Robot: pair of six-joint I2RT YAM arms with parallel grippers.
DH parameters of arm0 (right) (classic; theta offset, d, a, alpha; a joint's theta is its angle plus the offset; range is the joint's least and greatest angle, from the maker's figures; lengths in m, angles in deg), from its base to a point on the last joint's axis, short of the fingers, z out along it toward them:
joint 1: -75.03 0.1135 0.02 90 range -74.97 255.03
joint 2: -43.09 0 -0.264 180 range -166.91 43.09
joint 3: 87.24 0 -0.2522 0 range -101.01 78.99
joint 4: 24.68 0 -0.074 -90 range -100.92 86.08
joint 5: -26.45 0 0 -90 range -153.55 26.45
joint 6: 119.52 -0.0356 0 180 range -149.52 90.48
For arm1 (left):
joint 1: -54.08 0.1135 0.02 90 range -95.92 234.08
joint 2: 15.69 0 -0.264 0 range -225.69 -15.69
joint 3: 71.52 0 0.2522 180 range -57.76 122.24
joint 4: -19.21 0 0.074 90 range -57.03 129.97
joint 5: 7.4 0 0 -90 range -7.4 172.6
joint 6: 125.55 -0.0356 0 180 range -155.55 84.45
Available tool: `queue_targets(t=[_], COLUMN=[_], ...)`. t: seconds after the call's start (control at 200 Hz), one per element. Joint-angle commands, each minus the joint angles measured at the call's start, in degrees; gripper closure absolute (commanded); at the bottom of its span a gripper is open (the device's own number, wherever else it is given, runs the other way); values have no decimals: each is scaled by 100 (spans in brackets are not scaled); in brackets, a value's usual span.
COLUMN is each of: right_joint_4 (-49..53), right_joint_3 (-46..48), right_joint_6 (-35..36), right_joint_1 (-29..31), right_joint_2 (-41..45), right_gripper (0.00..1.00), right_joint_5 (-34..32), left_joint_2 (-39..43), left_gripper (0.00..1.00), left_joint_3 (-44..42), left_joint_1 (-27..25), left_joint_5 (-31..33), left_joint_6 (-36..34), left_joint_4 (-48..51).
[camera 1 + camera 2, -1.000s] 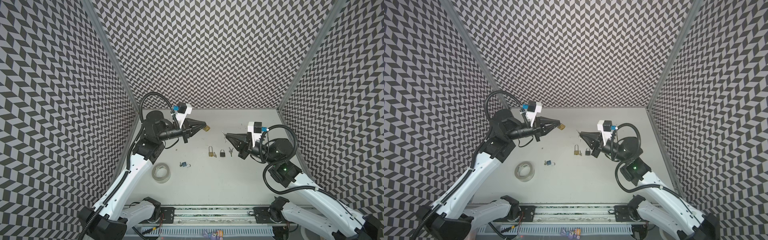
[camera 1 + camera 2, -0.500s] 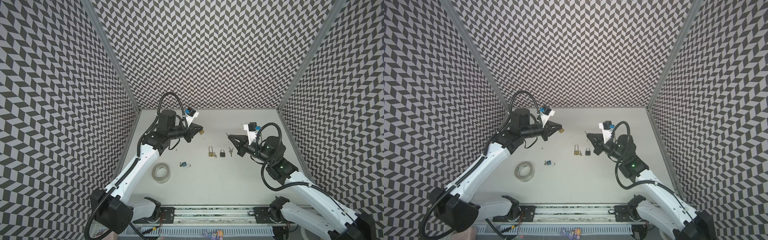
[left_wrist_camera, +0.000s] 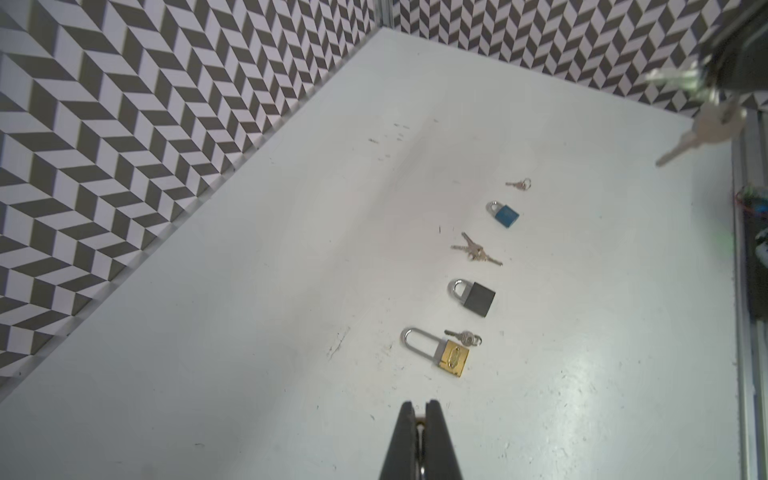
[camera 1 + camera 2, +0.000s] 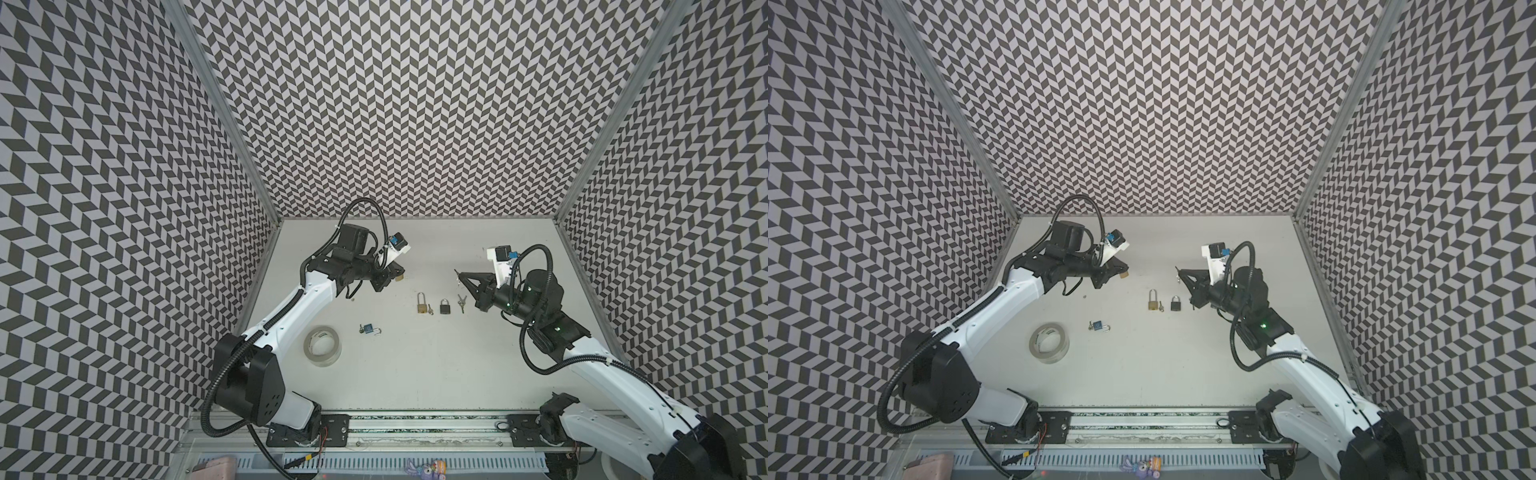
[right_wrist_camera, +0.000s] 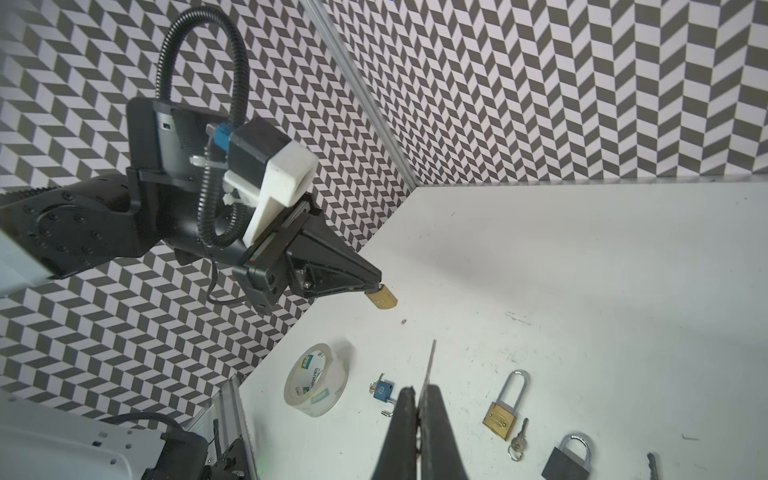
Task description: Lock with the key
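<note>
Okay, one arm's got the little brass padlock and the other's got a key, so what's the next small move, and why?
Likely bring the left tool down and toward the front, to set the brass padlock on the table. Each tool is shut on its item, both are raised off the table, and in both top views a gap separates them.

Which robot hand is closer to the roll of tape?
Left. The left gripper, holding a small brass padlock, hovers farther back than the tape roll, toward the middle. The right gripper, pinching a key, is much farther off, past the black padlock.
</note>
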Motion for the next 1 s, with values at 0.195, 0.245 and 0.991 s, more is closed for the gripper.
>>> queue_targets(t=[0.195,0.245,0.991], right_joint_4=[-4,80,71], right_joint_3=[10,-41,-56], right_joint_6=[48,121,169], right_joint_1=[-62,-71,-85], right_joint_2=[147,155,188], right_gripper=[100,100,100], right_joint_5=[52,160,438], left_joint_2=[-807,-926,-2749], left_gripper=[100,100,100], left_joint_3=[174,115,836], left_joint_1=[2,-20,127], left_joint_5=[-44,-55,-1138], left_joint_6=[-1063,-1063,-1415], left_joint_4=[1038,1032,1520])
